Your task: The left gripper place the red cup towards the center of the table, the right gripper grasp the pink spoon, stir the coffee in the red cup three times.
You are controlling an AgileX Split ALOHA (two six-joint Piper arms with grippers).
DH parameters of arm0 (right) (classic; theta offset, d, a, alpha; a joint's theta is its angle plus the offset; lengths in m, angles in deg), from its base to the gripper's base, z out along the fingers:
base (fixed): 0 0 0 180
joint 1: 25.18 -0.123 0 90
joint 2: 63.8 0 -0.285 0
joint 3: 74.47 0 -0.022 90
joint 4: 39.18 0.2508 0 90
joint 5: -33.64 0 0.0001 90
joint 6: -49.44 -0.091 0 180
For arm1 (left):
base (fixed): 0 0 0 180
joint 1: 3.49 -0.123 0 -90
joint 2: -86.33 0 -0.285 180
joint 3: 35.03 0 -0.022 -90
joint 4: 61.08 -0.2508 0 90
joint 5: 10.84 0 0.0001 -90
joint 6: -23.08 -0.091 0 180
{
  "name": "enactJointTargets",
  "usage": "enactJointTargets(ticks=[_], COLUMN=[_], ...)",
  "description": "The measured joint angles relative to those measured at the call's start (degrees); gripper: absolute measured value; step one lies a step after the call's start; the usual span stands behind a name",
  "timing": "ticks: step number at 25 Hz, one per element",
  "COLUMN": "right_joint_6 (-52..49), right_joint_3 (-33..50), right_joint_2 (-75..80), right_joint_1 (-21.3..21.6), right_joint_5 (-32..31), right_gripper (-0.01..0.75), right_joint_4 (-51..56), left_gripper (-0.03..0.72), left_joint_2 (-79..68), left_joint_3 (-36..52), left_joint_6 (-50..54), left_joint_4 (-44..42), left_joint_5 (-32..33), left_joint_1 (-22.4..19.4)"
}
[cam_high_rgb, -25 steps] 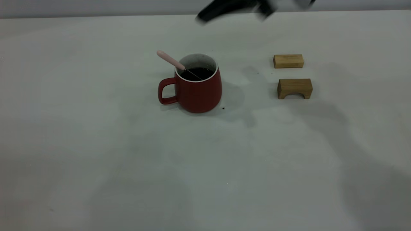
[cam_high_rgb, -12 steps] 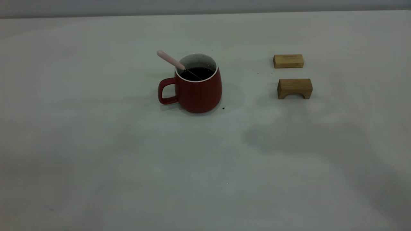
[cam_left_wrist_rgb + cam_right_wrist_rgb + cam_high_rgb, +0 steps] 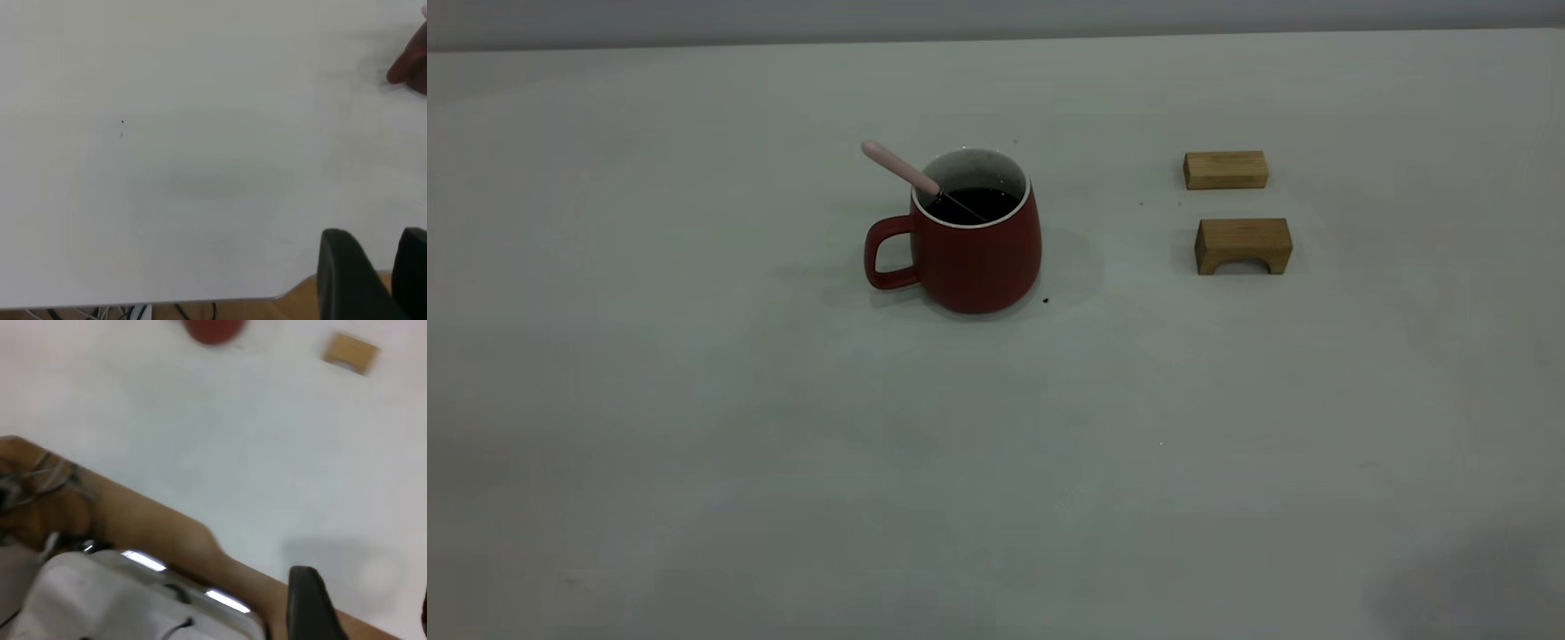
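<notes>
Off-white surface lies bare in the foreground; farther back stands the red cup, handle toward the exterior view's left, with dark coffee inside. Leaning on its rim, the pink spoon dips its metal end into the coffee, and two tan wooden blocks sit well apart to the right. Neither arm appears in the exterior view; the left pincer and the right pincer are both apart.

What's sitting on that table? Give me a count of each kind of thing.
Red cup, with coffee in it: 1
Pink spoon, standing in the cup: 1
Tan wooden blocks, one plain, one arched: 2
Total: 4 things on the table
</notes>
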State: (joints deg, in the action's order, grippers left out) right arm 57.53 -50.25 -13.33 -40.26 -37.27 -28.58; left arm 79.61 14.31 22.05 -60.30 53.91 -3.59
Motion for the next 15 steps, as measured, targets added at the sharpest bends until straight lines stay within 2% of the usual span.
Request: enactJointTargets(ticks=[8,15], right_joint_6=[0.0,-2.8], right_joint_3=[17.7,25.7], right_joint_2=[-27.6,-36.0], right_joint_1=[8.3,11.8], right_joint_5=[0.2,5.4], right_gripper=[0.393,0.356], right_joint_4=[-7.1,-7.3], left_gripper=[0.245,0.245], left_joint_2=[0.0,0.0], left_joint_3=[0.0,0.0], left_joint_6=[0.0,0.0], left_joint_4=[0.0,0.0], left_joint_5=[0.0,0.0], left_joint_1=[0.0,0.0])
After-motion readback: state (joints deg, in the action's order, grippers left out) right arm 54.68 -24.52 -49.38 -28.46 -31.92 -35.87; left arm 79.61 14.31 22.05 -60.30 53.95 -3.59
